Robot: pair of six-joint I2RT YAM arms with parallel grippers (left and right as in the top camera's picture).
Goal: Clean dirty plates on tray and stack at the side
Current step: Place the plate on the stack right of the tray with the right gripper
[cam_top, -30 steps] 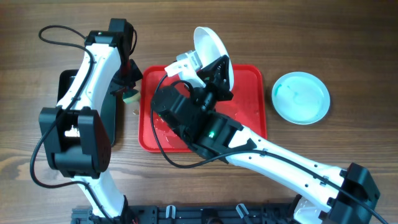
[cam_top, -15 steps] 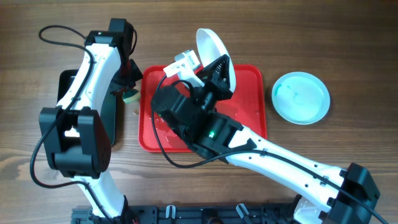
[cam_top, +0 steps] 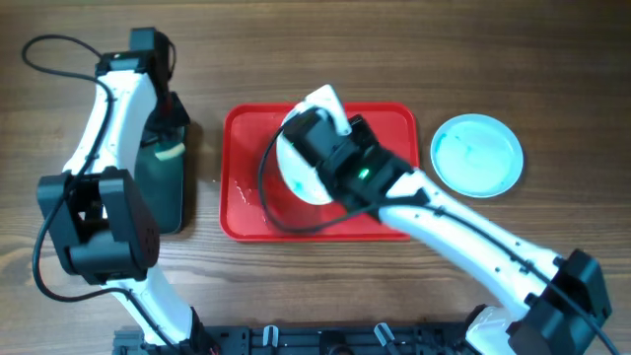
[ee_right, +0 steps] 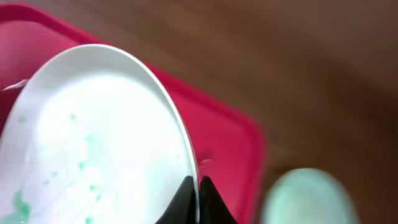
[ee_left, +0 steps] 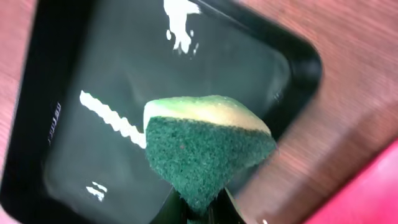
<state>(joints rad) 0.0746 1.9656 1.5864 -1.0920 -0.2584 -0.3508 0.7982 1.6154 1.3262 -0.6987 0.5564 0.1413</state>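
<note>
My right gripper (ee_right: 198, 188) is shut on the rim of a white plate (ee_right: 93, 137) with teal-green specks and a smear. It holds the plate tilted over the middle of the red tray (cam_top: 394, 123). In the overhead view the plate (cam_top: 296, 170) shows left of the wrist. A pale aqua plate (cam_top: 478, 155) lies on the table right of the tray. No other white plate shows. My left gripper (ee_left: 199, 210) is shut on a green sponge (ee_left: 208, 146) above the black tray (ee_left: 81, 81).
The black tray (cam_top: 158, 197) lies left of the red tray, with a strip of bare wood between them. Wet streaks show on the red tray's floor (cam_top: 251, 197). Cables trail from both arms.
The right arm has brought the white plate from standing at the tray's back edge to over the tray's middle. The left arm has moved left with the sponge, from the red tray's edge to the black tray.
</note>
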